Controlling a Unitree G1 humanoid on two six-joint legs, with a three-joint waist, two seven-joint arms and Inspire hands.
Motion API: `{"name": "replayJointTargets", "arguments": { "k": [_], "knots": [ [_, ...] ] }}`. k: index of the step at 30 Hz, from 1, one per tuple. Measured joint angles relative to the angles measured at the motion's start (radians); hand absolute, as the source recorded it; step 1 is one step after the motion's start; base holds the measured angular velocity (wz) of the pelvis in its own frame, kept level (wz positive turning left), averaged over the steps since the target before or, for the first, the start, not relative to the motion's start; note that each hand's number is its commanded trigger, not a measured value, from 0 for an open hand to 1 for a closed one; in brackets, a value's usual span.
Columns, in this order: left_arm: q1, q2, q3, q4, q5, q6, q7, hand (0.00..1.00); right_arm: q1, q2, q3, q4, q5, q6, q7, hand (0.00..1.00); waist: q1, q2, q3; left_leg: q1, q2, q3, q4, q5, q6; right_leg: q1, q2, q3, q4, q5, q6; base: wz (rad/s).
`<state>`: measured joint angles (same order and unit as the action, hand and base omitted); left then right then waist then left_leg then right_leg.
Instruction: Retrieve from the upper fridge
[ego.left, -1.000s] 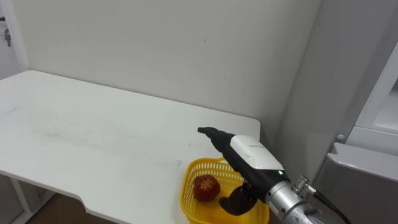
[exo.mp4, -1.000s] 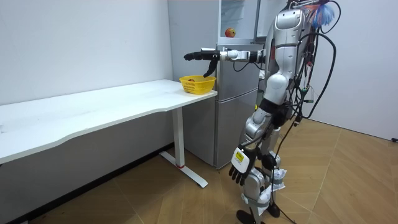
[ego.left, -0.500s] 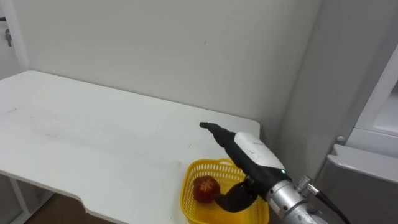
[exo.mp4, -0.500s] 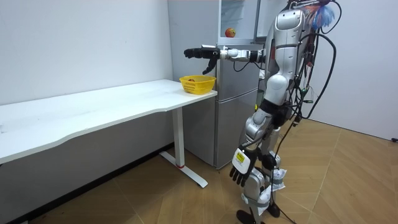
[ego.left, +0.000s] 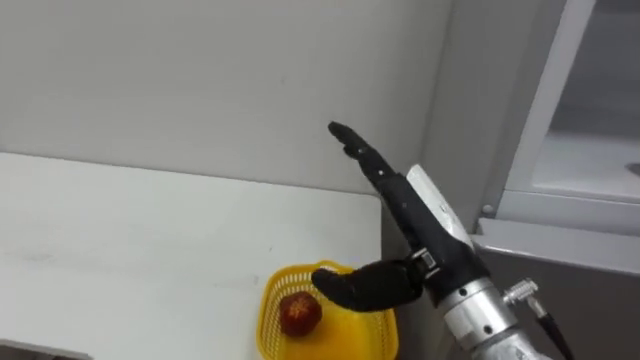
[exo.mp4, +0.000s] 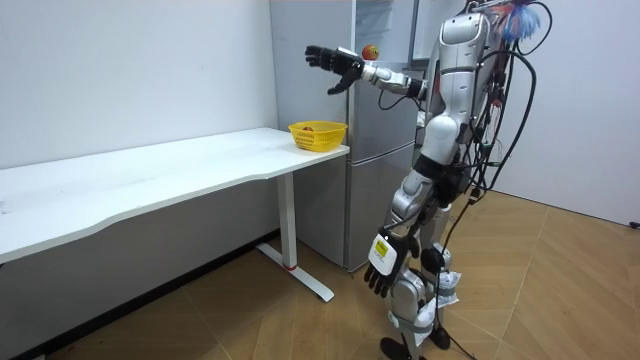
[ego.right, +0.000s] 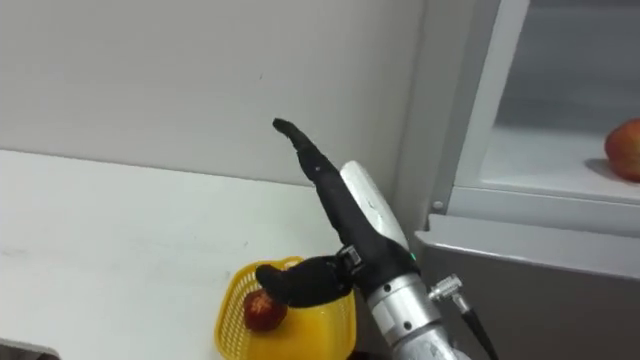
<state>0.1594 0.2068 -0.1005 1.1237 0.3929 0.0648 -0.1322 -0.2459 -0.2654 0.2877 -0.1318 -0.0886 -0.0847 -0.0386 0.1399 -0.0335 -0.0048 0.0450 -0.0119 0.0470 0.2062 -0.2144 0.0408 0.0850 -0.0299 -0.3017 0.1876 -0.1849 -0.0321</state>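
Observation:
My right hand is raised above the table's end with its fingers straight and its thumb spread, open and holding nothing. Below it a yellow basket on the white table holds a red apple. A second red apple lies on a shelf of the open upper fridge, to the right of the hand and apart from it. In the room view the raised hand is level with that apple. My left hand hangs open beside my thigh.
The basket stands at the table end nearest the grey fridge. The fridge's ledge juts out just right of my forearm. A white wall runs behind the table. I stand on the wooden floor in front of the fridge.
My right hand has risen from just over the basket to well above it, level with the fridge shelf. The eye view has shifted right, bringing the fridge interior into sight.

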Motion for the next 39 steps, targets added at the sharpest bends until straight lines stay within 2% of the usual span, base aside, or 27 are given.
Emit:
{"name": "replayJointTargets", "arguments": {
  "k": [4,7,9,13,16,17,18,21,25,31,35,39],
  "knots": [
    [-0.004,-0.007,0.001,-0.002,0.001,0.0,0.016,0.0,0.05,0.004,-0.025,0.0,0.083,0.001,0.027,0.0,-0.016,0.008,0.0024,-0.004,0.0,0.008,-0.001,0.0,0.0,-0.009,0.0,0.008,0.001,0.0,0.001,-0.07],
    [-0.013,-0.024,0.004,-0.001,0.001,0.0,0.021,0.0,0.064,0.023,-0.037,-0.016,0.136,0.0,0.054,0.0,-0.03,0.02,0.0055,-0.009,0.0,0.012,-0.001,0.0,0.001,-0.015,0.0,0.011,0.001,0.002,0.002,-0.01],
    [-0.018,-0.04,0.01,-0.004,-0.001,0.0,0.023,0.0,0.092,0.029,-0.041,-0.038,0.169,0.0,0.06,0.0,-0.031,0.026,0.0035,-0.005,0.001,0.026,0.0,0.001,0.002,-0.017,0.0,0.017,0.0,0.003,0.003,-0.06],
    [-0.019,-0.041,0.011,-0.002,-0.008,-0.001,0.047,0.0,0.126,0.033,-0.041,-0.055,0.208,-0.002,0.092,0.0,-0.047,0.032,0.006,-0.003,0.001,0.034,-0.002,0.001,0.002,-0.016,0.0,0.027,0.001,0.004,0.005,-0.05],
    [-0.009,-0.041,0.013,-0.001,-0.008,0.0,0.064,0.0,0.196,0.036,-0.047,-0.11,0.275,-0.002,0.093,0.0,-0.06,0.04,0.0014,0.002,0.001,0.042,-0.008,-0.001,0.004,-0.016,0.001,0.044,0.0,0.004,0.006,-0.05],
    [-0.004,-0.041,0.015,-0.001,-0.008,0.0,0.064,0.0,0.235,0.036,-0.06,-0.135,0.284,-0.002,0.093,0.0,-0.07,0.041,-0.0012,0.003,0.001,0.046,-0.01,-0.001,0.005,-0.018,0.002,0.054,0.0,0.005,0.007,-0.1],
    [-0.001,-0.041,0.018,-0.001,-0.008,0.0,0.064,0.0,0.267,0.036,-0.079,-0.148,0.289,-0.002,0.093,0.0,-0.082,0.044,-0.0005,0.003,0.002,0.049,-0.014,-0.001,0.006,-0.019,0.002,0.056,0.0,0.005,0.007,-0.09],
    [0.012,-0.042,0.019,-0.003,-0.008,-0.006,0.075,0.0,0.324,0.042,-0.088,-0.164,0.279,-0.007,0.092,0.0,-0.109,0.053,-0.0056,0.012,0.004,0.066,-0.02,-0.002,0.006,-0.02,0.005,0.074,0.003,0.005,0.008,-0.16],
    [0.013,-0.042,0.019,-0.002,-0.008,-0.022,0.083,0.0,0.346,0.065,-0.105,-0.168,0.278,-0.014,0.072,0.0,-0.127,0.058,-0.0048,0.019,0.008,0.09,-0.02,-0.002,0.007,-0.029,0.007,0.098,0.019,0.005,0.008,-0.19],
    [0.012,-0.042,0.02,-0.004,-0.009,-0.03,0.081,0.0,0.372,0.073,-0.182,-0.26,0.145,-0.019,-0.058,0.0,-0.148,0.052,-0.0054,0.016,0.008,0.106,-0.02,-0.001,0.008,-0.045,0.007,0.114,0.016,0.006,0.008,-0.09],
    [0.014,-0.039,0.02,-0.003,-0.01,-0.03,0.082,0.0,0.371,0.073,-0.273,-0.281,0.102,-0.058,-0.201,0.0,-0.169,0.041,-0.007,0.019,0.007,0.111,-0.026,0.0,0.009,-0.041,0.01,0.12,0.015,0.007,0.01,-0.02],
    [0.019,-0.036,0.02,-0.003,-0.011,-0.03,0.083,0.0,0.371,0.074,-0.328,-0.282,0.037,-0.07,-0.327,0.0,-0.184,0.033,-0.0059,0.019,0.008,0.117,-0.034,0.0,0.008,-0.049,0.015,0.133,0.012,0.007,0.01,-0.07]
  ]
}}
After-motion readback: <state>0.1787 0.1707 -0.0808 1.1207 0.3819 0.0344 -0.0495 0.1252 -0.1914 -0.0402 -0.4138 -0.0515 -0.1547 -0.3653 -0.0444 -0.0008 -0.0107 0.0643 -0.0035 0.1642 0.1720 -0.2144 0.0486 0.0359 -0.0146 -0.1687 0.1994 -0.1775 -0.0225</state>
